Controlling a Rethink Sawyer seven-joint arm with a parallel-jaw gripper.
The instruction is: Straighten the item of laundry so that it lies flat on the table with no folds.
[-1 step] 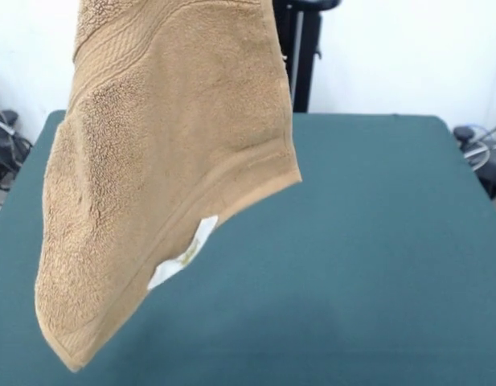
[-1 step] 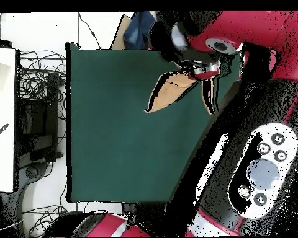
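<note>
The item of laundry [image 1: 167, 161], a light orange-tan terry towel, hangs in the air above the table [image 1: 376, 241], and its top runs out of the front view. It droops at a slant, lowest corner at the near left, with a woven border band along the lower edge and a white label [image 1: 183, 256] dangling there. In the overhead view the towel [image 2: 170, 92] shows as a narrow tan sliver over the green table [image 2: 114, 136], under my gripper [image 2: 198, 69], which is shut on its upper part. The fingers themselves are hidden in the front view.
My red and black arm [image 2: 257, 142] reaches over one side of the table. Cables and gear lie off the table's edges [image 1: 6, 149] [image 1: 477, 145]. A cable tangle [image 2: 36, 93] and a white desk [image 2: 2, 118] sit beyond the far side.
</note>
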